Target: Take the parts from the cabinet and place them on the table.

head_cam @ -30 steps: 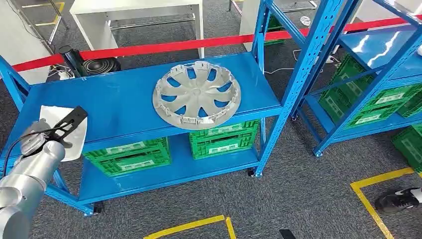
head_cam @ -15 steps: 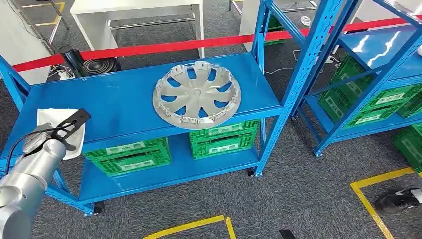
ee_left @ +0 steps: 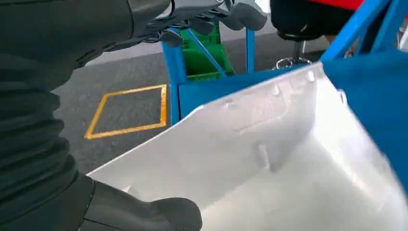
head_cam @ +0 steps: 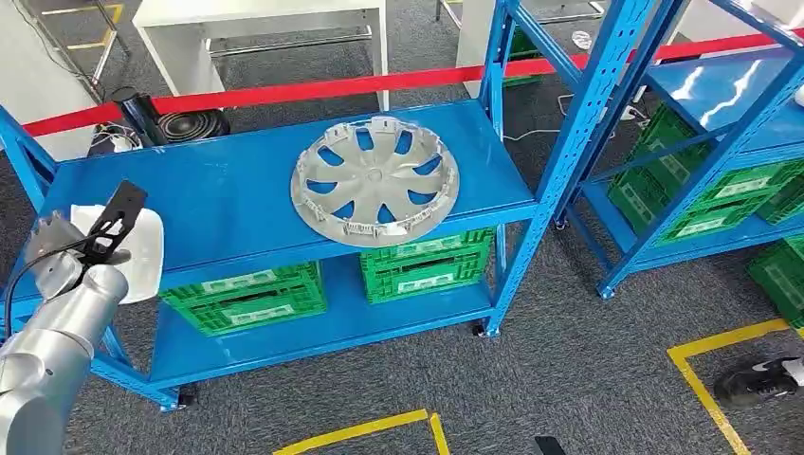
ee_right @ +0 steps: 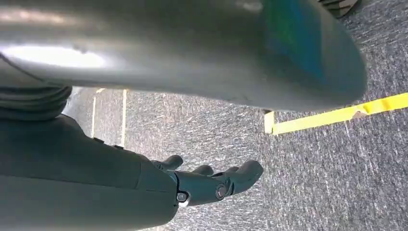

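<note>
No legible text. White labels on the green crates (head_cam: 427, 265) carry print too small to read. No other markings readable.

A silver plastic wheel cover with curved spokes (head_cam: 375, 181) lies flat, inner side up, on the top shelf of the blue metal cabinet (head_cam: 218, 204), right of its middle. A white moulded plastic panel (head_cam: 133, 248) lies at the shelf's near left edge, overhanging it.
</note>
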{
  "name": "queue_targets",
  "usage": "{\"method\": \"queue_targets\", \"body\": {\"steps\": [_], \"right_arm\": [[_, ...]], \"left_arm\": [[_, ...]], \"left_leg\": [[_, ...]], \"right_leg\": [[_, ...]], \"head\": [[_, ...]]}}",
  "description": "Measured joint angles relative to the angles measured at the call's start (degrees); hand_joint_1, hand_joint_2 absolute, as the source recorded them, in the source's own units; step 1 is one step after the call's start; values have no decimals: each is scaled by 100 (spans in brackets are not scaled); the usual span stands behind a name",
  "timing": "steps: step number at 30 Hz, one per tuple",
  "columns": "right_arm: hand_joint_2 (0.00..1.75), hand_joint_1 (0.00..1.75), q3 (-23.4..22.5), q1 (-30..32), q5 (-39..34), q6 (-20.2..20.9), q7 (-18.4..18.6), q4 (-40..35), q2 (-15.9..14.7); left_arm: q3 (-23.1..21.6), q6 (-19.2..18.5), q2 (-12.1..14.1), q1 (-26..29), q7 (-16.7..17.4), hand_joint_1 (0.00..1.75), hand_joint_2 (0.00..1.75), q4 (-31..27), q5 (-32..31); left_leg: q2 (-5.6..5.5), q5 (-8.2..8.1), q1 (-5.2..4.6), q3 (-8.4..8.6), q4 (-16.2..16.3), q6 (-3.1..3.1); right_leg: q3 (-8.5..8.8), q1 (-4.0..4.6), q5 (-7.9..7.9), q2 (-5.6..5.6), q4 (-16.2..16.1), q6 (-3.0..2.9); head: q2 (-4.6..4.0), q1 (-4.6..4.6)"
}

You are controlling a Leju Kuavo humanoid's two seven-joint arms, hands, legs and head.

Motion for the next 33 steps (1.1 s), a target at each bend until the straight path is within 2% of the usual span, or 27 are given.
{"method": "queue_targets", "body": {"steps": [3,9,13,16,26,27,28,29,33], "right_arm": [[0,0,-24,1,2,2,0,0,0],[0,0,-66,0,28,33,4,0,0],[0,0,-85,-1,46,33,5,0,0],[0,0,-87,0,54,33,7,0,0],[0,0,-94,-1,59,33,7,0,0],[0,0,-94,0,59,33,2,0,0],[0,0,-94,0,61,35,-4,0,0],[0,0,-94,0,61,48,-11,0,0],[0,0,-94,-1,87,103,-37,0,0]], "left_arm": [[22,-75,-7,-10,288,0,175,4,-53],[22,-987,-5,-52,1071,0,175,79,-236],[22,-1429,-4,-52,1159,0,175,98,-258],[22,-1605,-4,-55,1183,0,175,98,-258],[53,-1624,-20,-64,1190,0,175,98,-205],[85,-1631,-26,-65,1190,9,175,98,-175],[114,-1644,-31,-64,1192,134,175,98,-138],[142,-1670,-35,-64,1190,175,175,98,-114],[221,-1755,-53,-64,1192,175,175,98,-31]], "left_leg": [[0,0,0,0,0,0],[0,0,0,0,0,0],[-1,0,0,0,0,0],[-1,0,0,0,0,0],[0,0,0,1,0,0],[0,0,0,1,0,0],[0,0,0,1,0,0],[0,0,0,1,0,0],[-1,0,0,1,0,0]], "right_leg": [[0,0,0,0,0,0],[0,1,0,0,0,0],[1,0,0,-1,0,0],[1,0,0,-1,0,0],[1,0,0,-1,0,0],[1,0,0,-1,0,0],[1,0,0,-1,0,0],[1,0,0,-1,0,0],[2,0,0,-1,0,0]], "head": [[0,0],[0,0],[0,0],[0,0],[0,0],[0,0],[0,0],[0,0],[0,0]]}}
